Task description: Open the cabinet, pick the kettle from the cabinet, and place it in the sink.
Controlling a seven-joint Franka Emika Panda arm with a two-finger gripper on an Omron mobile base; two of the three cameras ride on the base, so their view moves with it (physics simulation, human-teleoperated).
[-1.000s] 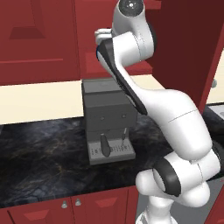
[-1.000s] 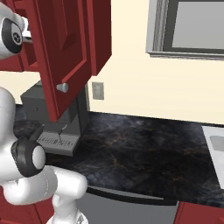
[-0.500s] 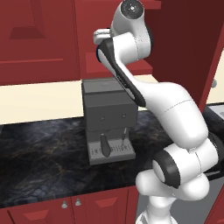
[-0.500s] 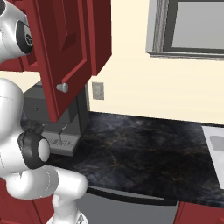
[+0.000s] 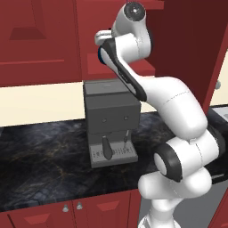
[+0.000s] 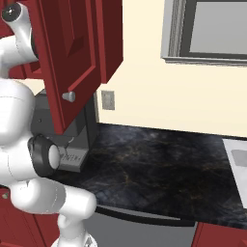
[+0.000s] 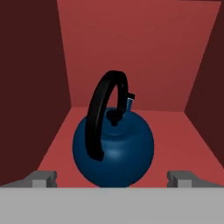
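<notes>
White arm with dark joints rises from lower right of left base view, bends sharply, upper links reaching high. Two-finger gripper: jaws spread wide, grey fingertips holding nothing.

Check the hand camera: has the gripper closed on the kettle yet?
No. The gripper is open, its fingertips spread wide on either side of the kettle sitting upright inside the cabinet.
</notes>
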